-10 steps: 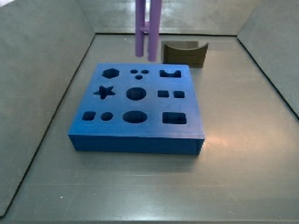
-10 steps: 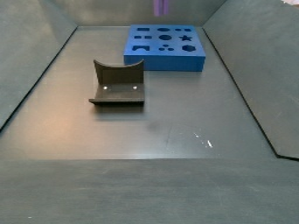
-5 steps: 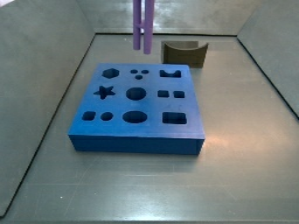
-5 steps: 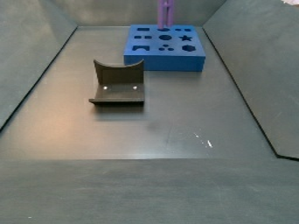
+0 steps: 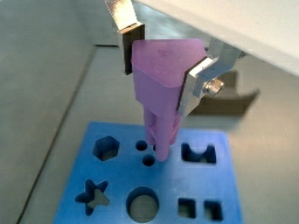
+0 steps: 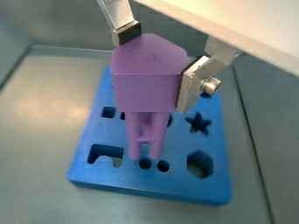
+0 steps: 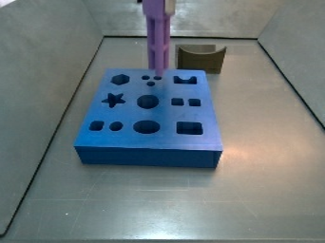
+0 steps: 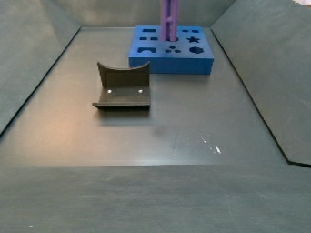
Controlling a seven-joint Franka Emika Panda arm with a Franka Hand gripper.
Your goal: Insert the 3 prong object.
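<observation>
The purple 3 prong object [image 5: 160, 87] hangs upright in my gripper [image 5: 162, 63], its rods pointing down at the blue block [image 5: 122, 188]. In both wrist views the silver fingers [image 6: 195, 80] clamp its thick upper body. Its rod tips [image 6: 145, 156] stand at the three small round holes near the block's far edge; I cannot tell whether they touch. In both side views the purple piece [image 7: 155, 40] stands over the block's [image 7: 150, 119] far edge; it also shows in a side view [image 8: 172, 20]. The gripper itself is above the frame in one side view; in the other just its fingertips show at the top edge.
The blue block [image 8: 173, 51] has several shaped holes: star, hexagon, circles, squares, an arch. A dark brown curved block [image 8: 122, 87] lies on the grey floor apart from the blue block, also seen in a side view [image 7: 202, 59]. Grey walls ring the floor.
The purple piece has come down and shifted slightly toward the block's three small holes. The blue block and the brown block have not moved.
</observation>
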